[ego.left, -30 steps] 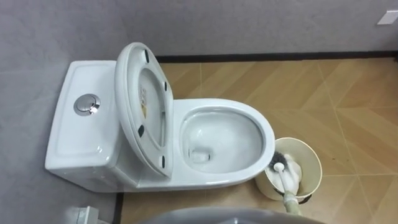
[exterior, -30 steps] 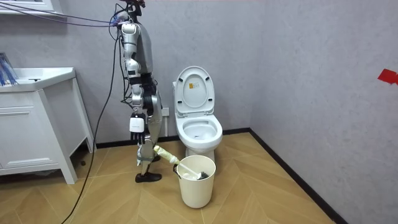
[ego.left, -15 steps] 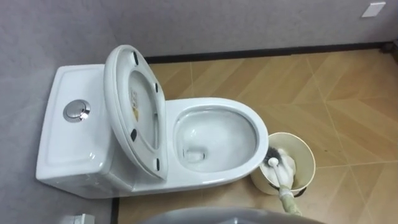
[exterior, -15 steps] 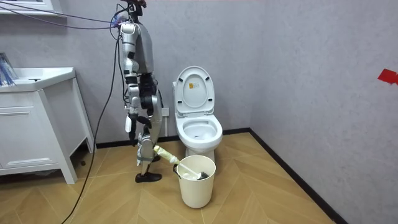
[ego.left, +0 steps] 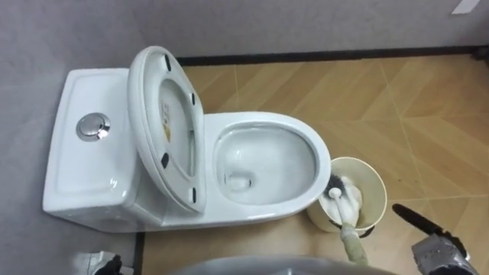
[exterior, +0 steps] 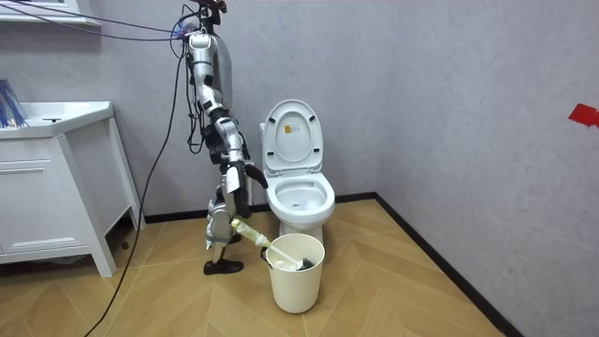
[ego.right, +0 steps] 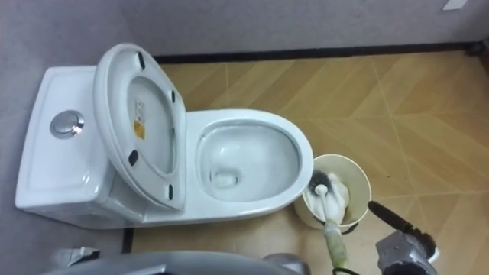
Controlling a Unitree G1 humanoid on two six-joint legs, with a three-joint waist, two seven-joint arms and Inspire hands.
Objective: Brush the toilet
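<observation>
Right hand (ego.left: 419, 220) arrived beside bucket (ego.left: 382, 187), finger straight, holding nothing; advise gripping brush (ego.left: 349, 228) handle above bucket, lifting vertically.

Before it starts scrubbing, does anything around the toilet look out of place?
Nothing spilled or damaged. The toilet brush lies slanted in the bucket beside the toilet, handle sticking out over the rim.

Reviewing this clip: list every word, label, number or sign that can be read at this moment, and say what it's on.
Label on the underside of the raised toilet lid: it carries print, but it is too small to read.
Red mark on the wall in the room view: no characters can be made out.
No other text is legible.
</observation>
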